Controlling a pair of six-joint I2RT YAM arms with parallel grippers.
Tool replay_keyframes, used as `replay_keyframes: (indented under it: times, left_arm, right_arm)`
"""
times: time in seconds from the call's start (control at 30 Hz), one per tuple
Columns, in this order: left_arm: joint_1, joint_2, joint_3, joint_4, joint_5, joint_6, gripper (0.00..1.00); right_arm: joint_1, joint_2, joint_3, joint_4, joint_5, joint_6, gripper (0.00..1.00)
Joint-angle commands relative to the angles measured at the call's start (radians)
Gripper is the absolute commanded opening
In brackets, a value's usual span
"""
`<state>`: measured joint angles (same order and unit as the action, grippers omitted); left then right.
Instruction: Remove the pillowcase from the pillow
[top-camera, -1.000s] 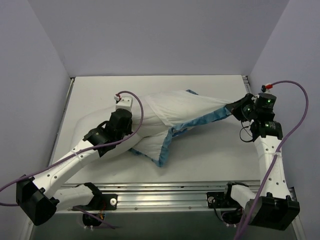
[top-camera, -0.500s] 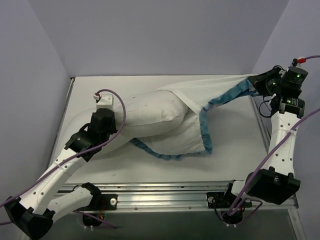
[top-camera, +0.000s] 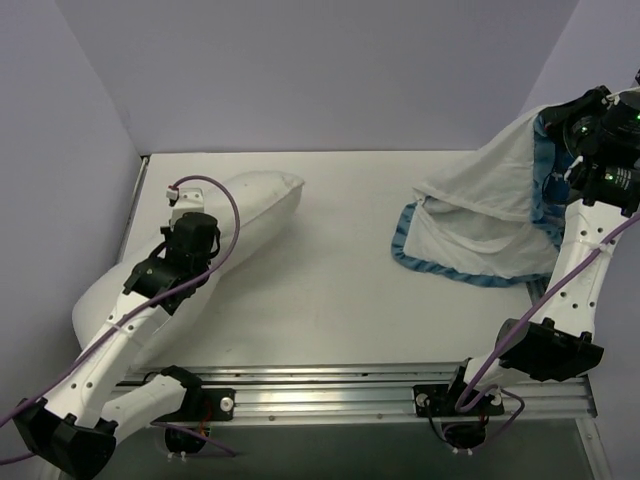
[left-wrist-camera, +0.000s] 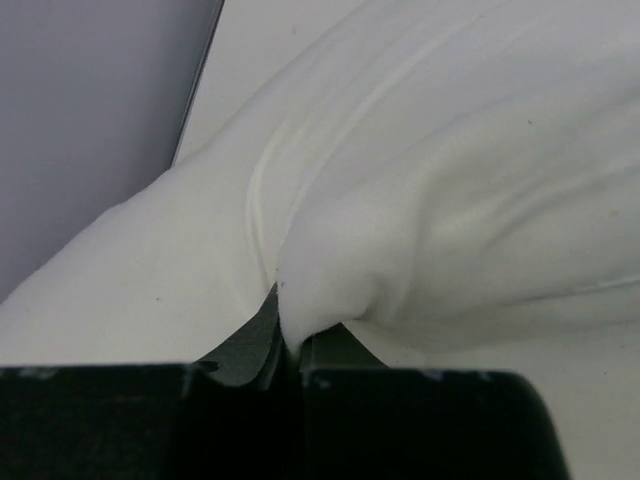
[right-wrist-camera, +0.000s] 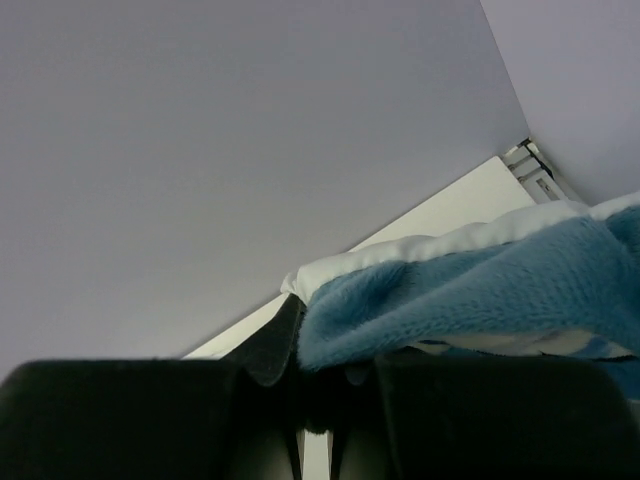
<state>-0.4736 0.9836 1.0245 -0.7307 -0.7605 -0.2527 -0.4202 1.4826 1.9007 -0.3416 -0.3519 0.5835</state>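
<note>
The plain white pillow (top-camera: 250, 200) lies bare on the left of the table, slanting from the back middle toward the front left corner. My left gripper (top-camera: 183, 205) is shut on a pinch of its fabric (left-wrist-camera: 288, 345), and the pillow (left-wrist-camera: 430, 190) fills the left wrist view. The pillowcase (top-camera: 490, 205) is apart from it at the right. It hangs white side out with teal edging from my raised right gripper (top-camera: 562, 118), and its open lower end rests on the table. In the right wrist view my right gripper (right-wrist-camera: 322, 365) is shut on the teal trim (right-wrist-camera: 470, 290).
The white table (top-camera: 340, 290) is boxed in by lilac walls at the left, back and right. A metal rail (top-camera: 330, 385) with both arm bases runs along the front edge. A purple cable (top-camera: 235, 215) loops over the left wrist.
The right gripper has risen up and to the right, drawing the pillowcase wholly off the pillow. The left gripper has dragged the pillow to the left.
</note>
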Motion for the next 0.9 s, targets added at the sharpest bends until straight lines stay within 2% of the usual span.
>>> replay_keyframes:
  times: [0.0,0.1,0.2,0.23,0.33,0.37,0.43,0.47,0.5,0.53,0.57,0.63,0.67,0.7,0.73,0.8,0.87]
  left_arm:
    - [0.026,0.027,0.126,0.094,-0.099,0.035,0.02]
    - [0.041,0.085,0.193,0.137,-0.115,0.082,0.02]
    - [0.061,0.153,0.213,0.211,-0.125,0.138,0.02]
    - [0.07,0.196,0.217,0.24,-0.122,0.141,0.02]
    - [0.107,0.291,0.206,0.347,-0.102,0.179,0.02]
    - [0.127,0.317,0.203,0.372,-0.086,0.187,0.02]
    - [0.147,0.403,0.215,0.425,-0.047,0.199,0.02]
    - [0.153,0.429,0.226,0.435,-0.036,0.201,0.03]
    - [0.161,0.452,0.253,0.441,-0.013,0.199,0.07]
    - [0.164,0.489,0.272,0.439,0.003,0.194,0.17]
    - [0.164,0.498,0.292,0.429,0.021,0.182,0.22]
    - [0.161,0.501,0.353,0.38,0.111,0.135,0.3]
    - [0.159,0.494,0.365,0.37,0.145,0.118,0.42]
    - [0.155,0.48,0.377,0.363,0.18,0.087,0.5]
    - [0.15,0.442,0.378,0.355,0.247,0.072,0.68]
    - [0.144,0.396,0.378,0.341,0.298,0.032,0.81]
    - [0.135,0.319,0.384,0.303,0.357,0.009,0.87]
  right_arm:
    - [-0.005,-0.002,0.04,0.012,-0.021,-0.037,0.0]
    - [0.006,-0.042,-0.058,0.03,-0.05,-0.034,0.0]
    - [0.043,-0.119,-0.257,0.049,-0.038,-0.03,0.0]
    - [0.061,-0.14,-0.382,0.064,-0.018,-0.03,0.01]
    - [0.077,-0.237,-0.582,0.127,-0.022,-0.014,0.19]
    - [0.077,-0.273,-0.697,0.144,-0.039,-0.007,0.23]
    - [0.086,-0.292,-0.781,0.165,-0.082,-0.001,0.28]
    - [0.104,-0.309,-0.833,0.158,-0.1,-0.005,0.39]
    - [0.116,-0.32,-0.853,0.15,-0.099,-0.017,0.46]
    - [0.129,-0.33,-0.868,0.136,-0.093,-0.022,0.52]
    - [0.139,-0.361,-0.884,0.128,-0.078,-0.025,0.63]
    - [0.156,-0.395,-0.91,0.112,-0.075,-0.036,0.72]
    - [0.158,-0.425,-0.911,0.101,-0.073,-0.042,0.77]
    - [0.161,-0.438,-0.904,0.087,-0.07,-0.051,0.8]
    - [0.164,-0.447,-0.896,0.054,-0.067,-0.072,0.85]
    - [0.179,-0.475,-0.873,0.018,-0.036,-0.092,0.88]
    - [0.198,-0.502,-0.842,-0.013,-0.032,-0.114,0.92]
